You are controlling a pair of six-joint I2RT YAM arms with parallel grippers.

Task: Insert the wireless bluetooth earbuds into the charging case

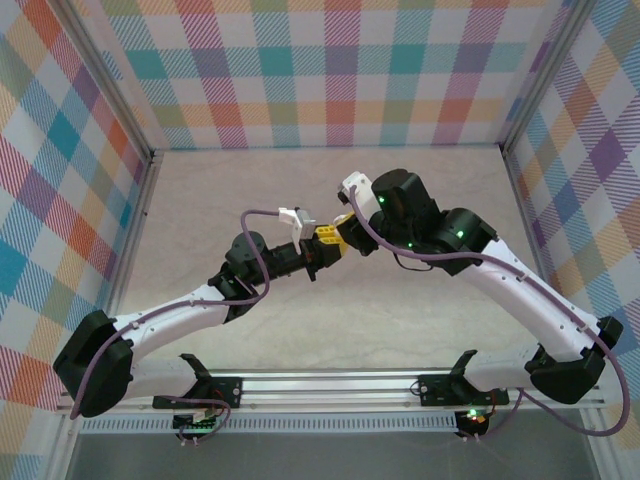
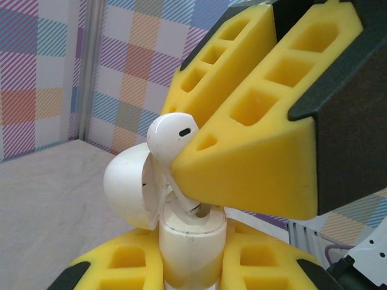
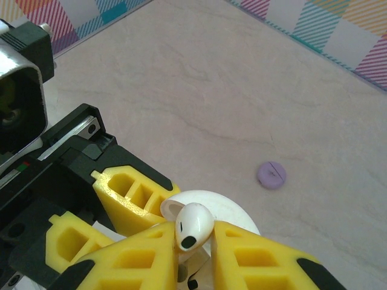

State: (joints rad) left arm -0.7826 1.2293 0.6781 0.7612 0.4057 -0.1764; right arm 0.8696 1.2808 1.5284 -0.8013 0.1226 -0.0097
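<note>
A: White charging case (image 2: 192, 241), lid open, pinched upright in the left gripper (image 2: 192, 269), likely to keep its sockets steady.
B: Bud?
A: One white earbud (image 2: 172, 134) sits just above the case with its stem tip at the opening. The right gripper (image 3: 193, 237) clamps it between foam pads, likely for aiming.
B: Else?
A: Purple disc (image 3: 271, 174) on the table (image 3: 242, 72), apart from the case. No readable brand or text.

A pale beige, faintly veined tabletop (image 1: 250, 180) carries the scene. One small round pale purple disc (image 3: 271, 175) lies flat on it.
</note>
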